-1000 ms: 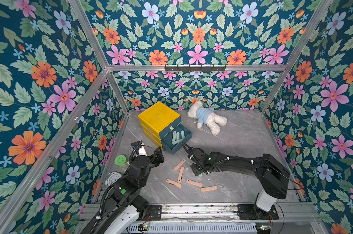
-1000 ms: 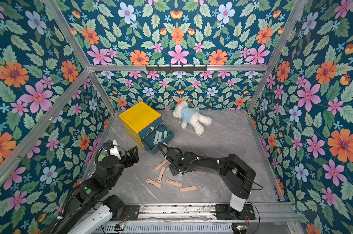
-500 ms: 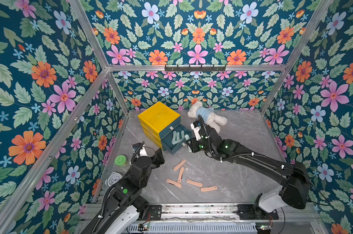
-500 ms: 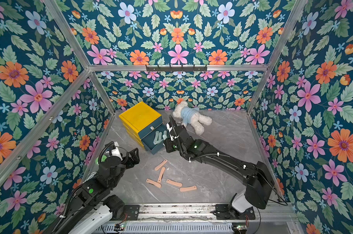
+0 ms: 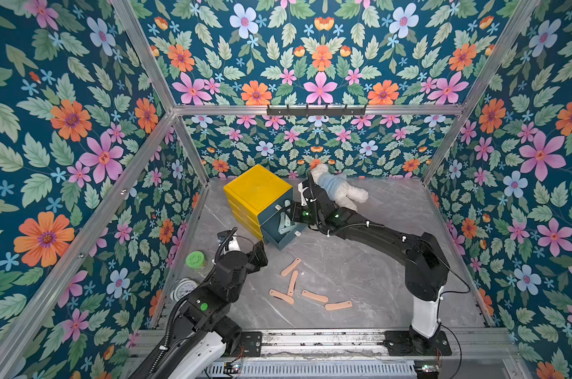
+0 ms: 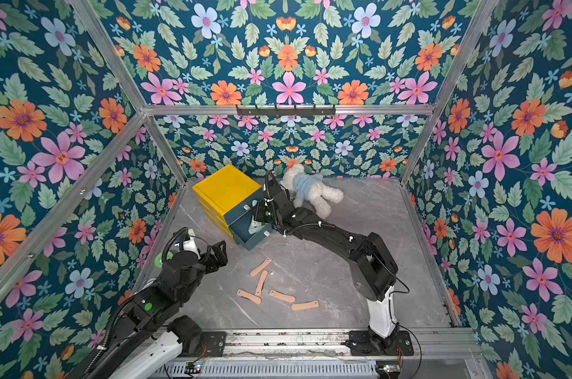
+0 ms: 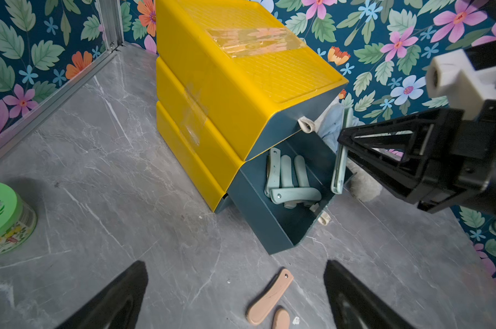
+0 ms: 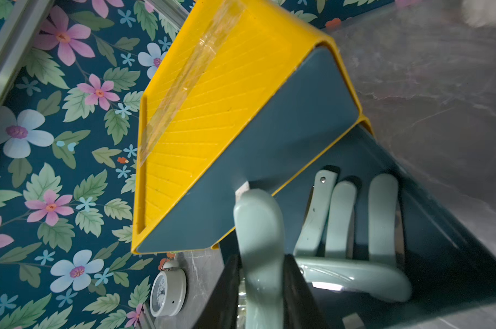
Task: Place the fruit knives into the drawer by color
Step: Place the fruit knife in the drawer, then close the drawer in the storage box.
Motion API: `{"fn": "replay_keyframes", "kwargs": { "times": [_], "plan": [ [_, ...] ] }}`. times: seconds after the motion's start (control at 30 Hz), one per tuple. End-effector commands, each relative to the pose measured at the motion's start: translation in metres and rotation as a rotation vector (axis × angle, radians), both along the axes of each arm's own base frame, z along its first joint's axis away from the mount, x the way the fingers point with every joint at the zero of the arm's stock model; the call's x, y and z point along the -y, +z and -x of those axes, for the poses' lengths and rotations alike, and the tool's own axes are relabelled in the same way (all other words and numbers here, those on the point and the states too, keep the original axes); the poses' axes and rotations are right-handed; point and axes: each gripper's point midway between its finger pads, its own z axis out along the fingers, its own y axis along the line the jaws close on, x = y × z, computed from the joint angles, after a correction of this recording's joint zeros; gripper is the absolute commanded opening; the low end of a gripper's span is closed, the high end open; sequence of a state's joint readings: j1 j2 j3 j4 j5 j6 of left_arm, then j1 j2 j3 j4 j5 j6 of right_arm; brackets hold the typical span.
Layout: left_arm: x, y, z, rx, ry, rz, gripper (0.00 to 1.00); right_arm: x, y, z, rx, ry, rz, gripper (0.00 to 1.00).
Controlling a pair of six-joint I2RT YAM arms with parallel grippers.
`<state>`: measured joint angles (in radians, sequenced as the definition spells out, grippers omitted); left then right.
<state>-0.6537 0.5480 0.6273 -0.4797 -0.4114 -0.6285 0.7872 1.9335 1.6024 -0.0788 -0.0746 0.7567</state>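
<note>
Since our right fingers point(image 7: 383, 171) pinch a teal knife point(image 7: 339, 159) over the open drawer point(image 7: 255, 216) of teal knives point(image 7: 295, 195), we should release; left fingers point(image 7: 116, 302), seven o'clock, gape empty

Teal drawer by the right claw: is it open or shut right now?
Open. The teal drawer is pulled well out of the yellow cabinet, and pale teal knives lie in plain view inside it.

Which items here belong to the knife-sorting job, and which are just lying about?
Job: held teal knife, teal knives in the open drawer, five loose pink knives, yellow drawer unit.
Lying about: teddy bear, green-lidded tin, alarm clock.
</note>
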Motion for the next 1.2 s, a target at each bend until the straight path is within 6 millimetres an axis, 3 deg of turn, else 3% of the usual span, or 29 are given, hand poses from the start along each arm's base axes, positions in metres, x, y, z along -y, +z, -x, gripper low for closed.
{"fn": "replay_keyframes", "kwargs": {
  "times": [0.0, 0.17, 0.33, 0.43, 0.5, 0.53, 0.67, 0.83, 0.97, 1.17],
  "plan": [
    [0.004, 0.006, -0.002, 0.004, -0.012, 0.014, 0.99, 0.001, 0.001, -0.003, -0.021, -0.024, -0.027, 0.39],
    [0.014, 0.029, -0.01, 0.037, -0.041, 0.018, 0.99, 0.005, 0.014, 0.0, 0.008, -0.02, -0.031, 0.5],
    [0.034, 0.082, -0.031, 0.126, -0.089, 0.006, 0.99, 0.023, 0.038, 0.016, 0.062, -0.015, -0.052, 0.52],
    [0.055, 0.113, -0.054, 0.159, -0.137, -0.01, 0.99, 0.039, 0.031, 0.03, 0.053, -0.025, -0.054, 0.53],
    [0.072, 0.127, -0.074, 0.16, -0.174, -0.018, 0.99, 0.049, 0.018, 0.04, 0.028, -0.035, -0.046, 0.54],
    [0.081, 0.131, -0.085, 0.155, -0.193, -0.019, 0.99, 0.057, 0.021, 0.047, 0.027, -0.044, -0.054, 0.54],
    [0.096, 0.123, -0.136, 0.093, -0.234, -0.014, 0.99, 0.079, -0.004, 0.063, -0.015, -0.08, -0.043, 0.56],
    [0.079, 0.088, -0.189, -0.009, -0.198, 0.005, 0.99, 0.092, -0.028, 0.075, -0.063, -0.106, -0.033, 0.58],
    [0.072, 0.058, -0.207, -0.085, -0.194, 0.039, 0.99, 0.091, -0.04, 0.072, -0.084, -0.119, -0.015, 0.58],
    [0.077, 0.028, -0.207, -0.141, -0.215, 0.063, 0.99, 0.074, -0.06, 0.055, -0.115, -0.124, 0.005, 0.58]
  ]
}}
